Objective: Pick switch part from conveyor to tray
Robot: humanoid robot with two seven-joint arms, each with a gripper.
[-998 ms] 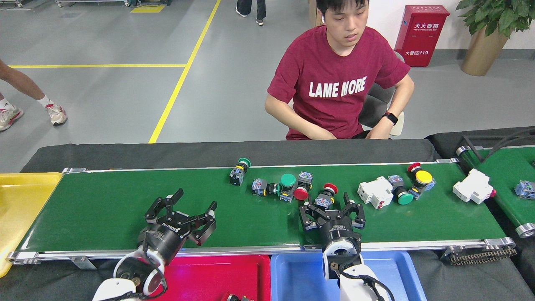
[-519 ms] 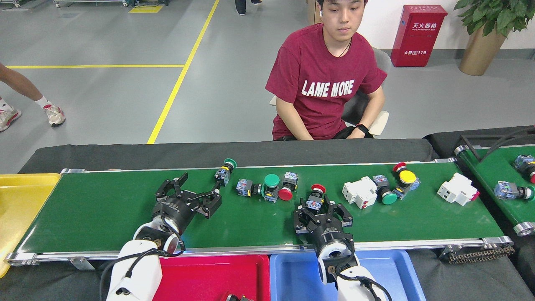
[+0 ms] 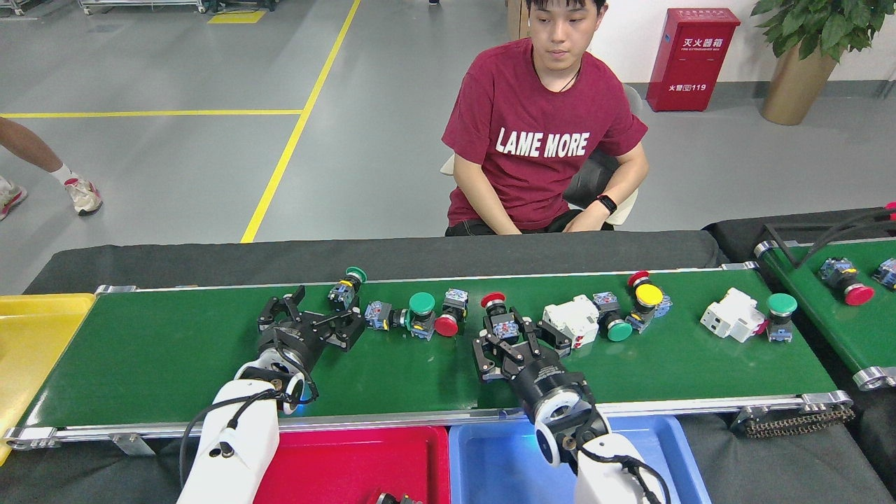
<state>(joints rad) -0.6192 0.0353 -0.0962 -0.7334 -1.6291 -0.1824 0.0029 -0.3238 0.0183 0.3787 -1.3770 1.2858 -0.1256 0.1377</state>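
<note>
Here, a red-capped switch [image 3: 495, 316] sits mid-belt on the conveyor [image 3: 175, 357], gripped between the fingers of the right gripper [image 3: 514, 339]. The left gripper [image 3: 311, 318], open and empty, hovers near a green-capped switch [image 3: 344, 288] by the belt's far rail. Red [image 3: 350, 465] and blue [image 3: 490, 462] trays line the near edge, a yellow tray [image 3: 35, 336] the left end. A seated person [image 3: 542, 133] watches beyond the bench [image 3: 385, 252].
</note>
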